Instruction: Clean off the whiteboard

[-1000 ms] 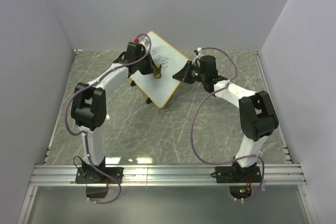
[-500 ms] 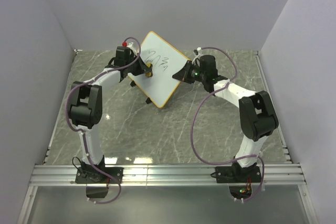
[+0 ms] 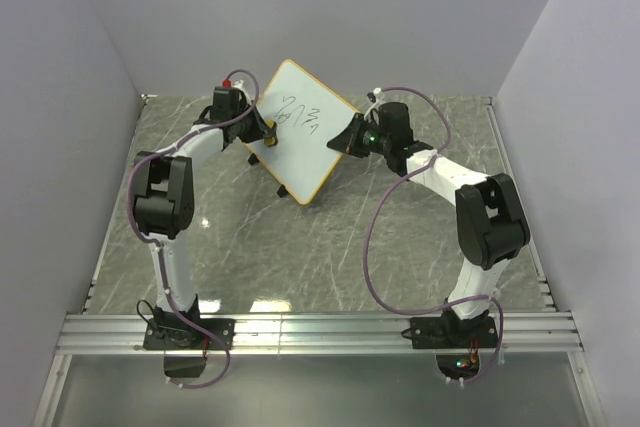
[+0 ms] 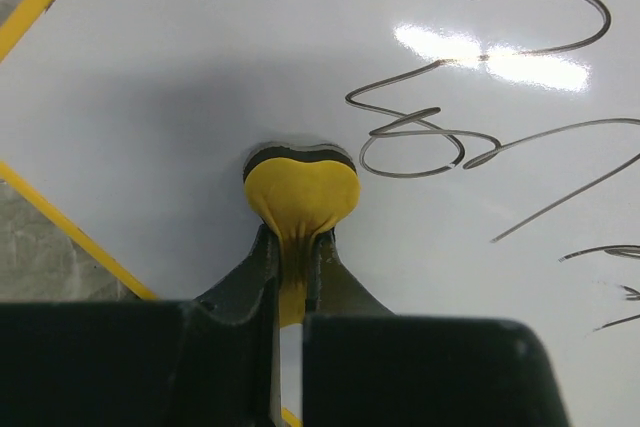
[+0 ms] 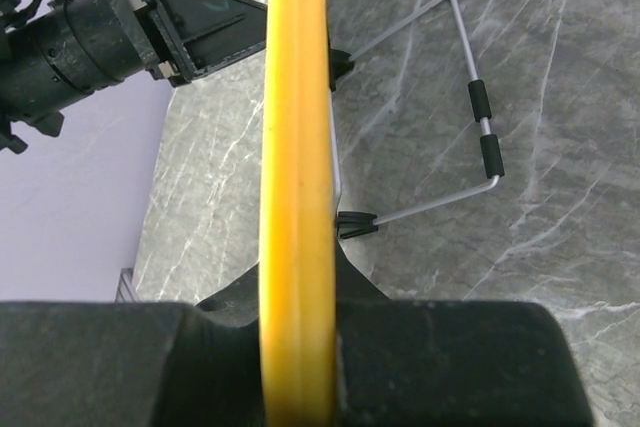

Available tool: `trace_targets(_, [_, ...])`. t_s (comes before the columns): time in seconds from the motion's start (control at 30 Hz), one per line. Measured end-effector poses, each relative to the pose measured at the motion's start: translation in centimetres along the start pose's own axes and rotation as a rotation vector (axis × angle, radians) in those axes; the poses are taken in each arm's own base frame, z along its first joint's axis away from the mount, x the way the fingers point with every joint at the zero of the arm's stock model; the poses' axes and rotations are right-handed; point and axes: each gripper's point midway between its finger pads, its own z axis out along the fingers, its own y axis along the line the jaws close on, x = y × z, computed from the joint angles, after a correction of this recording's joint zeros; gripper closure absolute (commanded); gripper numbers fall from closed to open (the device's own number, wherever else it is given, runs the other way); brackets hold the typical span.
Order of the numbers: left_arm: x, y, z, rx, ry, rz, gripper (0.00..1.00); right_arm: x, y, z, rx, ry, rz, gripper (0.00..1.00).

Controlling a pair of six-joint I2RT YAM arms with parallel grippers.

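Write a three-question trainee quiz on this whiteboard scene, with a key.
1. True or false: the left gripper presses a yellow eraser against the whiteboard.
2. The right gripper is shut on: A) the whiteboard's frame edge; B) the eraser; C) nothing.
3. What is drawn on the whiteboard beside the eraser?

Key: 1 true; 2 A; 3 black scribbles.

The whiteboard [image 3: 308, 152] stands tilted on the grey marbled table [image 3: 330, 247], with black scribbles [image 3: 303, 112] on its upper part. The left gripper [image 3: 265, 130] puts a yellow eraser [image 3: 272, 134] against its left side. The right gripper [image 3: 345, 140] meets its right edge.
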Motion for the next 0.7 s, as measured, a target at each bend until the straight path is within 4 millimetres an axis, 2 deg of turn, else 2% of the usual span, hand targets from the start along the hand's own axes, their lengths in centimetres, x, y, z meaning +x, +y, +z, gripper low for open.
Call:
trace_targets(0.17, [0.1,-0.8,-0.2,-0.04,0.01,0.063,1.0,0.0,0.0,0.0,0.0,0.001,-0.004,1.0])
trace_targets(0.27, [0.6,-2.5,-0.5,-0.044,0.024,0.104,1.0,0.0,0.0,0.0,0.0,0.001,-0.004,1.0])
trace_targets(0.4, [2.0,-7.7,-1.2,0.015,0.042,0.164,1.0,0.0,-0.2,0.0,0.003,0.001,-0.002,1.0])
trace_targets(0.57, [4.0,-16.2,-2.4,0.182,0.064,0.225,1.0,0.1,-0.5,0.0,0.007,0.004,0.006,1.0])
trace_targets(0.63, [4.5,-18.3,-2.9,0.223,0.071,0.247,1.0,0.1,-0.6,0.0,0.006,0.005,0.007,1.0])
trace_targets(0.7, [4.5,-18.3,-2.8,0.222,0.084,0.248,1.0,0.1,-0.6,0.0,0.004,0.005,0.006,1.0])
